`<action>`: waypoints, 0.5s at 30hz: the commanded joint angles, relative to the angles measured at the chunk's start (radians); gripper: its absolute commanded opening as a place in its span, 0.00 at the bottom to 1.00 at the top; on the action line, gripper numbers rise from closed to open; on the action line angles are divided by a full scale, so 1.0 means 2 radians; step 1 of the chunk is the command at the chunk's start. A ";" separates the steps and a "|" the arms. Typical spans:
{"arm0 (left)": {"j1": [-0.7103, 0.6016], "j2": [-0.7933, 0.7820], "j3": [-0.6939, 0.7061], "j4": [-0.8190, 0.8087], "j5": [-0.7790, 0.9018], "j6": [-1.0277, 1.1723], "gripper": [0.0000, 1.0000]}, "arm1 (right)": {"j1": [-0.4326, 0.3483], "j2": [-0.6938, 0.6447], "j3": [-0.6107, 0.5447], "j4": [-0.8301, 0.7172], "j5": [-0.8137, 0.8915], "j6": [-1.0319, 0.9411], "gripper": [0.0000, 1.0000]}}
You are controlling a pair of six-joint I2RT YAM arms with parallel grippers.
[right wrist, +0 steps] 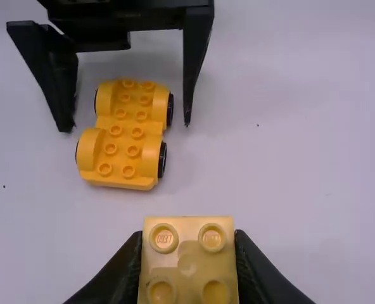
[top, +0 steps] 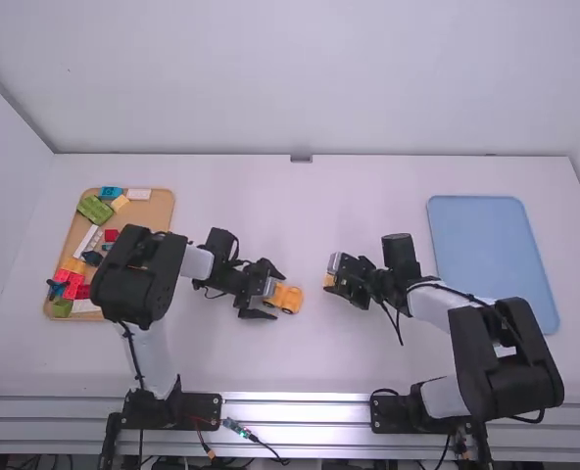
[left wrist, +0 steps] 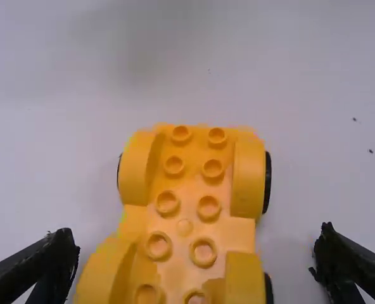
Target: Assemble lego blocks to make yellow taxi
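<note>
Several coloured blocks [top: 95, 211] lie in the tan tray [top: 157, 210].

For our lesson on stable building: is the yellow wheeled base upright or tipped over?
Upright: the yellow wheeled base shows its studs facing up, with black wheels at its sides.

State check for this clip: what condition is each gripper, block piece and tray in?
Left gripper: open, fingers either side of the car base.
Right gripper: closed on the yellow block.
Car base: on the table, studs up, uncovered.
Yellow block: gripped, not attached to the base.
Wooden tray: holding assorted blocks.
</note>
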 commanded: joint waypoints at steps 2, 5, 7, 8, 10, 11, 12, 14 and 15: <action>-0.009 0.005 -0.002 0.013 -0.014 -0.047 0.99 | 0.001 -0.008 0.003 -0.004 -0.006 0.002 0.22; -0.017 0.005 0.001 0.028 -0.016 -0.073 0.91 | 0.001 -0.008 0.004 -0.002 -0.007 0.002 0.21; -0.019 0.005 0.002 0.030 -0.023 -0.079 0.82 | 0.001 -0.008 0.004 -0.002 -0.006 0.002 0.20; -0.020 0.005 0.003 0.030 -0.031 -0.080 0.76 | 0.002 -0.008 0.004 -0.002 -0.006 0.002 0.20; -0.020 0.005 0.002 0.030 -0.034 -0.080 0.60 | 0.002 -0.008 0.004 -0.002 -0.006 0.002 0.20; -0.019 0.005 0.002 0.030 -0.034 -0.080 0.58 | 0.002 -0.008 0.004 -0.002 -0.006 0.002 0.20; -0.018 0.005 0.002 0.031 -0.033 -0.080 0.57 | 0.001 -0.008 0.004 -0.002 -0.006 0.002 0.20; -0.021 0.005 0.002 0.036 -0.032 -0.080 0.55 | 0.002 -0.008 0.004 0.000 -0.006 0.010 0.20; -0.021 0.005 0.002 0.037 -0.032 -0.081 0.55 | 0.001 -0.008 0.004 0.001 -0.006 0.011 0.20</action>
